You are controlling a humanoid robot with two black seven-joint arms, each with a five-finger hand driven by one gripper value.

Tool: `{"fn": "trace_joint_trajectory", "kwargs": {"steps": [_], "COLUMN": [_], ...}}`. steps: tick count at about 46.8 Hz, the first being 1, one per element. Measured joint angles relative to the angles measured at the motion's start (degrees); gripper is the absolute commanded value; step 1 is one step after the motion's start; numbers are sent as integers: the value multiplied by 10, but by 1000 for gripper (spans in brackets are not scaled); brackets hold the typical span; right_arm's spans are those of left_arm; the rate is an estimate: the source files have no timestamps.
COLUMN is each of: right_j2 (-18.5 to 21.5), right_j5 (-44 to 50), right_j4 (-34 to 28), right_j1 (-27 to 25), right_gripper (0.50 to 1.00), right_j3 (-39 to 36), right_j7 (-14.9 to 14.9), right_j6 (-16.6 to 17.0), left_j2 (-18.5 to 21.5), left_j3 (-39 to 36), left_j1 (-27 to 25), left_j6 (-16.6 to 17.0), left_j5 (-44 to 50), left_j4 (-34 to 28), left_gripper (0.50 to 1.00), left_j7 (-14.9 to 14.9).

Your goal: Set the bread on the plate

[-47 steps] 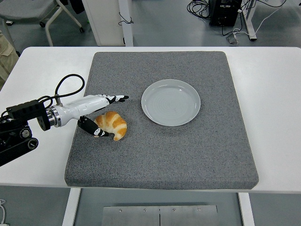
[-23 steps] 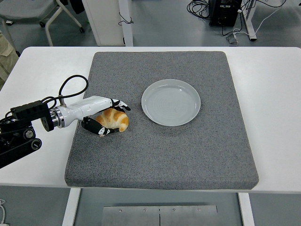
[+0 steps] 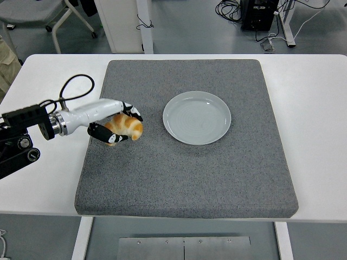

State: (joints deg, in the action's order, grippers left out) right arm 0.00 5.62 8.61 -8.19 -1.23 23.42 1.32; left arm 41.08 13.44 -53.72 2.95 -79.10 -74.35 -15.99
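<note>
Left hand (image 3: 116,123): white-shelled, with black fingertips, entered from the left edge on a black arm with a looped black cable (image 3: 73,89). The fingers are curled over the top of the bread (image 3: 126,128) and the thumb is set beneath its near side, so that the bread is gripped between them.

Bread: a golden-brown croissant, held in the left hand over the left part of the grey mat (image 3: 217,173). Whether it is touching the mat or is raised just clear of it cannot be told.

Plate (image 3: 197,117): round, pale grey, bare, laid flat on the mat slightly right of centre; it is set apart from the bread, to the bread's right.

Mat: a square of speckled grey, spread on the white table (image 3: 320,124).

Background: a chair base (image 3: 65,16) and cables on the floor are seen beyond the table's far edge.
</note>
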Motion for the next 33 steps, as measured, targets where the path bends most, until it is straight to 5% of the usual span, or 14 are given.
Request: {"fn": "trace_joint_trajectory", "kwargs": {"steps": [18,33], "right_j2": [0,0], "right_j5": [0,0], "right_j4": [0,0], "right_j1": [0,0], "right_gripper": [1000,1000], "right_j3": [0,0], "right_j7": [-1,0], "right_j6": [0,0], "left_j2": [52,51], "left_j3": [0,-5], "left_j1": [-170,-237], "left_j6": [-94,-111], "left_j5": [63,66], "left_j4": [3,12], "left_gripper": [500,500], "left_j7": [-18,-16]}}
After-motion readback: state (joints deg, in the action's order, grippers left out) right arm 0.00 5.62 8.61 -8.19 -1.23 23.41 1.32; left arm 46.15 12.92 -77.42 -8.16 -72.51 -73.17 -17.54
